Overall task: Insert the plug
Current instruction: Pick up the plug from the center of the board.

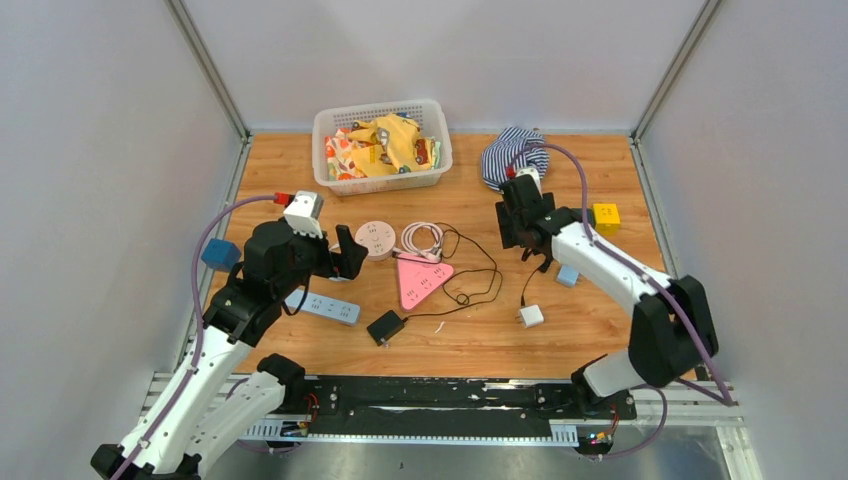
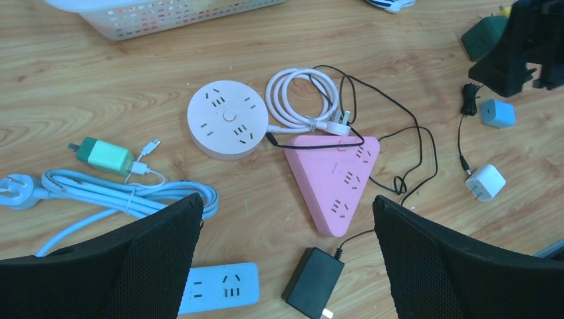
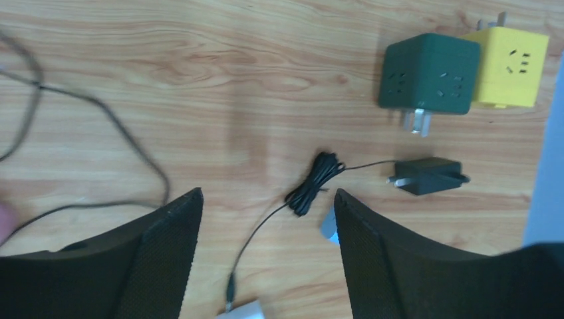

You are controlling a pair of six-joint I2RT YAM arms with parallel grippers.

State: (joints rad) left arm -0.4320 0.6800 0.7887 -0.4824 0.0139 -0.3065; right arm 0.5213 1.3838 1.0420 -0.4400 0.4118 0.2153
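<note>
Left gripper (image 2: 287, 203) gapes wide over pink power strip (image 2: 329, 173), centre frame, its print too small to read; right gripper (image 3: 267, 196) parted, empty; wood-grain table (image 3: 199, 66), grey walls (image 1: 100, 150).

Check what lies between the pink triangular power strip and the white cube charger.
Loops of thin black cord separate the pink triangular power strip from the white cube charger (left wrist view).

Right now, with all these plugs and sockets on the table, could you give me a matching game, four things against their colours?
Things:
1 triangular power strip
2 rectangular power strip
3 power brick
4 basket

Colours:
a white
b black
c pink
d light blue

Pairs: 1-c, 2-d, 3-b, 4-a.
</note>
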